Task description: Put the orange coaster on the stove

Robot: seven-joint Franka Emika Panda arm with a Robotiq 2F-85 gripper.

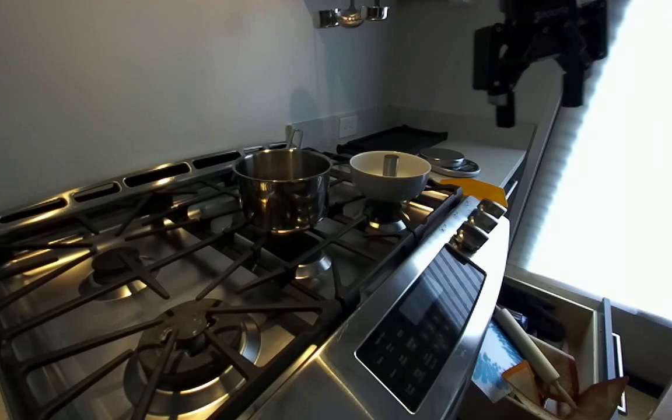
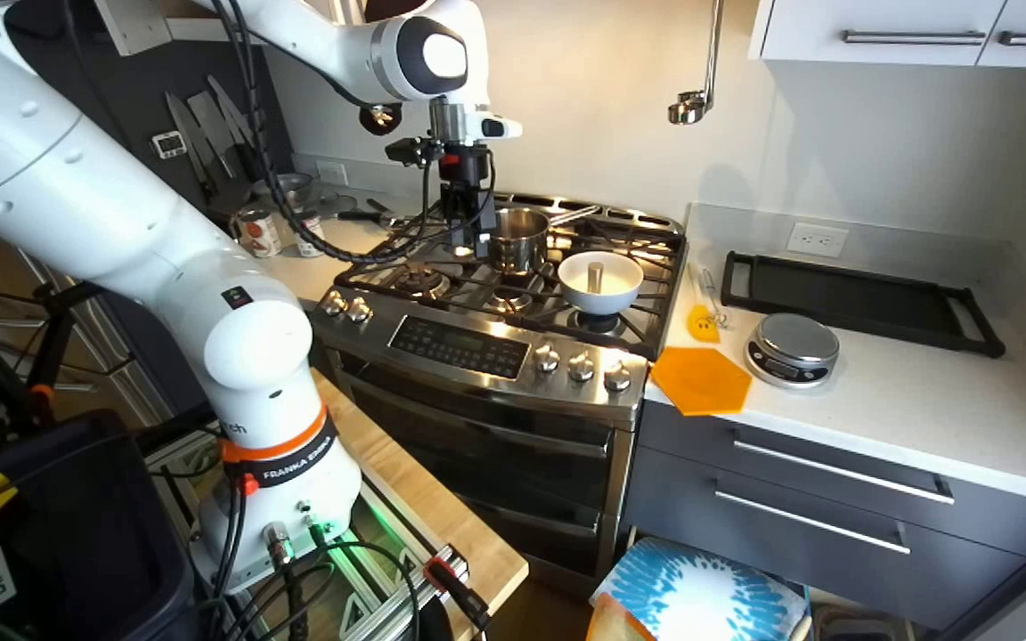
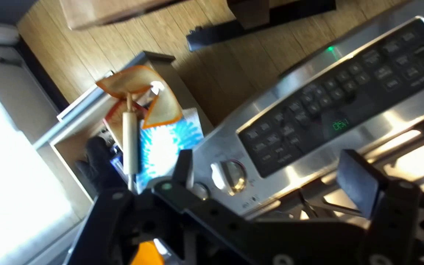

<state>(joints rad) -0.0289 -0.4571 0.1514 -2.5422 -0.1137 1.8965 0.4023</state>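
The orange coaster is a flat orange hexagon (image 2: 702, 381) on the counter just right of the stove, its near corner over the counter edge. It shows behind the stove knobs in an exterior view (image 1: 479, 189) and partly, at the bottom edge, in the wrist view (image 3: 147, 254). The steel stove (image 2: 557, 389) has black grates; its front panel (image 1: 307, 388) shows in both exterior views and the wrist view. My gripper (image 1: 539, 108) is open and empty, raised in the air. In the wrist view its fingers (image 3: 270, 169) are apart over the stove's front edge, away from the coaster.
A steel pot (image 2: 517, 242) and a white bowl (image 2: 600, 283) stand on the grates. A small smiley orange piece (image 2: 703, 325), a kitchen scale (image 2: 793, 349) and a black tray (image 2: 851, 298) lie on the counter. An open drawer (image 1: 607, 335) holds a rolling pin (image 1: 525, 344).
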